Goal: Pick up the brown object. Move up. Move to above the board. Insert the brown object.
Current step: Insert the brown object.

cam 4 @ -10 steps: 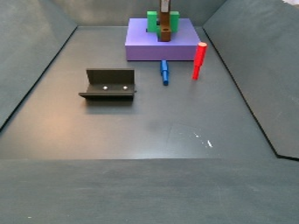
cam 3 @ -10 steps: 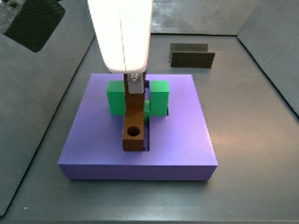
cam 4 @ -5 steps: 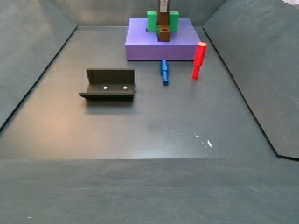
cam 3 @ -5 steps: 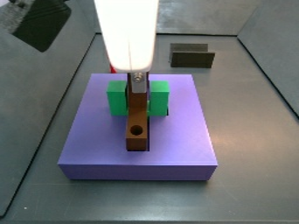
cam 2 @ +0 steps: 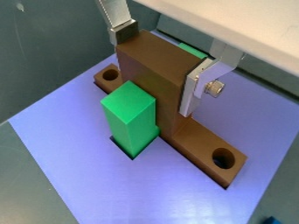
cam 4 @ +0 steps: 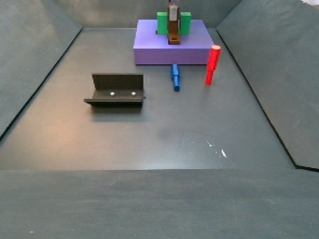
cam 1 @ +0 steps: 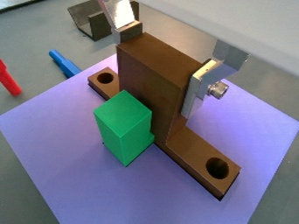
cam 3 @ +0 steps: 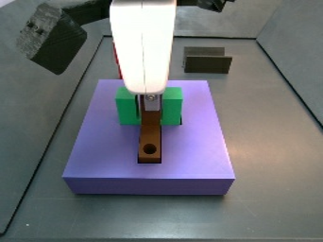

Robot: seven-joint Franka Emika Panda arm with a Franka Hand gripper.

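Note:
The brown object (cam 3: pixel 150 142) lies along the groove of the purple-blue board (cam 3: pixel 101 151), its round hole towards the near end. In both wrist views its upright part (cam 1: pixel 152 87) (cam 2: pixel 158 83) stands between the arms of the green U-shaped block (cam 1: pixel 126 127) (cam 2: pixel 131 118). My gripper (cam 1: pixel 163 57) (cam 2: pixel 162 52) is over the board's middle, its silver fingers (cam 1: pixel 205 83) pressed on either side of that upright part. In a side view the gripper (cam 4: pixel 176 14) and the brown object (cam 4: pixel 176 35) show small at the far end.
The fixture (cam 4: pixel 116 91) stands on the grey floor away from the board; it also shows in a side view (cam 3: pixel 207 60). A red peg (cam 4: pixel 212 63) stands upright and a blue peg (cam 4: pixel 174 76) lies beside the board's edge. Grey walls enclose the floor.
The brown object has gone down and now lies lower and flatter in the groove. The gripper has come down with it. Nothing else has moved.

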